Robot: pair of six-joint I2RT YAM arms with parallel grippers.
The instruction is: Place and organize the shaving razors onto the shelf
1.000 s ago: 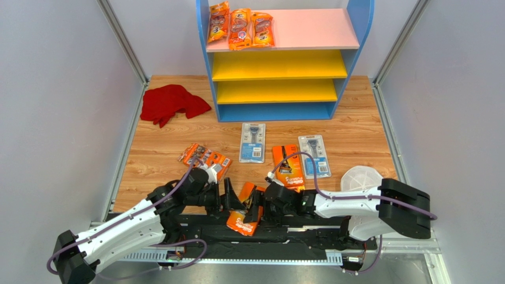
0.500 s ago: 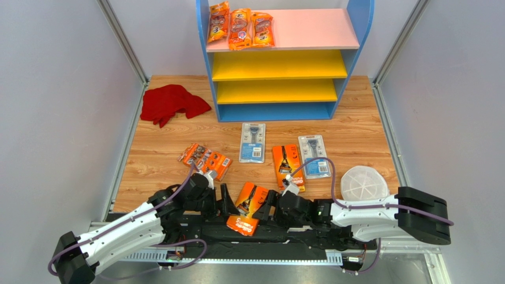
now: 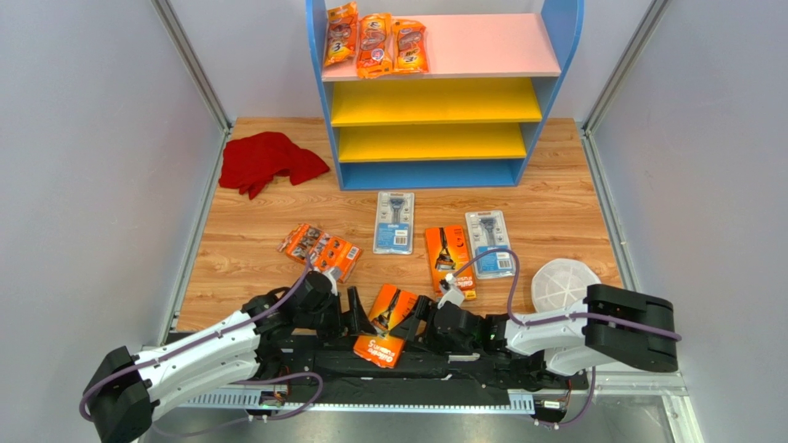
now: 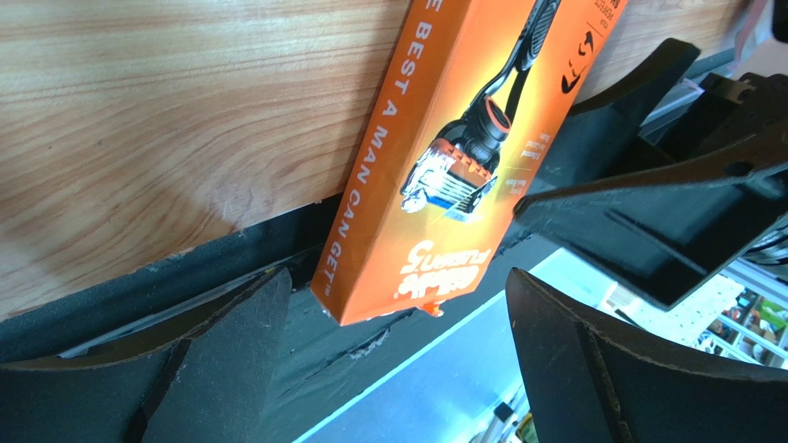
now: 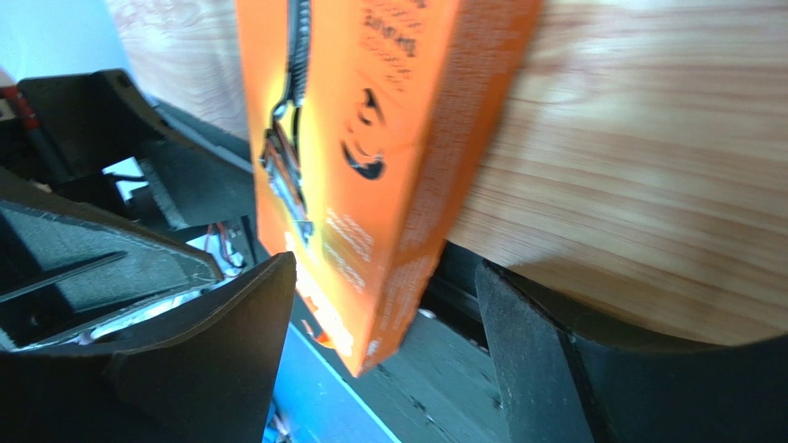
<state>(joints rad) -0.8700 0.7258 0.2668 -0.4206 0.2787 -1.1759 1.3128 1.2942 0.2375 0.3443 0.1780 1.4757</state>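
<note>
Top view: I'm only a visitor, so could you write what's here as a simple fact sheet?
Shelf: three orange razor bags on pink top board
Table: two blister cards, flat orange box, orange pack, red cloth, white dish
Near edge: overhanging orange box
Left gripper: open, that box between its fingers
Right gripper: open, same box between its fingers

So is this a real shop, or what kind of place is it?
Probably a robot practice booth, not a shop: plain grey walls box in a small wooden table, with a toy-coloured shelf and two robot arms bolted at its edge.
</note>
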